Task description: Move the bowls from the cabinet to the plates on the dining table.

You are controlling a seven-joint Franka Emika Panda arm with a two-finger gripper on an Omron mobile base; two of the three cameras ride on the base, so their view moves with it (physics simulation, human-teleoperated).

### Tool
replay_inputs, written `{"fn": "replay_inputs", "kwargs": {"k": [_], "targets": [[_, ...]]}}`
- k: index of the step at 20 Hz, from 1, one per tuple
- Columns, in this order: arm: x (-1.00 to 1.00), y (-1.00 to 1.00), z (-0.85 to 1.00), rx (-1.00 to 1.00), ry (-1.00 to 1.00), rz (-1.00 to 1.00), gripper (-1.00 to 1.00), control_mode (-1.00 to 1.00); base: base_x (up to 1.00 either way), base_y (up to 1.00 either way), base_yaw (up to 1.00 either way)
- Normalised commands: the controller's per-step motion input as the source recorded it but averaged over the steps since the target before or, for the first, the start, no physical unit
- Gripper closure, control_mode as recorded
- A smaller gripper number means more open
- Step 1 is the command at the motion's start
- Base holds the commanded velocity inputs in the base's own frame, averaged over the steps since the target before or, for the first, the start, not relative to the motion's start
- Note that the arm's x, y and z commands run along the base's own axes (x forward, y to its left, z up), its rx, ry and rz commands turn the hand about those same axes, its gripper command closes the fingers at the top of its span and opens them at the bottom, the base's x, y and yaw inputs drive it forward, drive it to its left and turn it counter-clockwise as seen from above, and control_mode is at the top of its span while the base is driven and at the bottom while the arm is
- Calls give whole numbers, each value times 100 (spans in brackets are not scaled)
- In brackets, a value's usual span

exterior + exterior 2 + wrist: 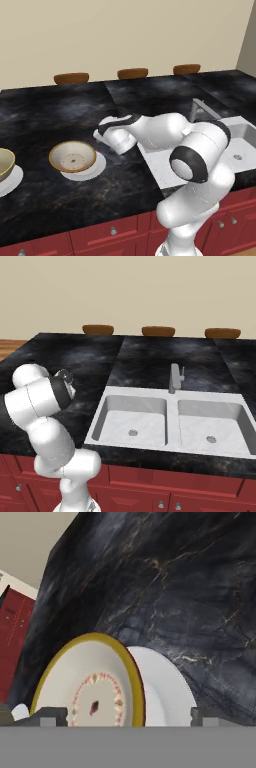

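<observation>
The shallow cream-white bowl (73, 156) with a tan-gold rim sits on a white plate (98, 167) on the black marble dining table (60, 107). At the far left edge the deeper olive-tan bowl (4, 164) rests on a second plate (14, 180). My gripper (96, 134) hangs just right of and above the shallow bowl. In the hand view the bowl (90, 687) and its plate (167, 692) lie close below, and the gripper (129, 717) is open, its fingertips (52, 714) standing wide apart and clear of the rim. The cabinet is in view.
A double sink (170, 421) with a faucet (174, 377) lies to the right of the arm. Three brown chair backs (132, 73) line the table's far edge. Red drawers with knobs (112, 231) run under the near edge.
</observation>
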Motion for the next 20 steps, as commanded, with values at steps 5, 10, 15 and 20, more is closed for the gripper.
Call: {"fn": "replay_inputs", "kwargs": {"k": [5, 10, 15, 20], "targets": [[-76, -15, 65, 0, 0, -2, -100, -100, 0, 0, 0], [-100, -16, 77, 0, -1, 2, -100, -100, 0, 0, 0], [-100, -17, 87, -3, -2, 0, -100, -100, 0, 0, 0], [-97, -36, 76, -4, 0, 0, -100, -100, 0, 0, 0]]}}
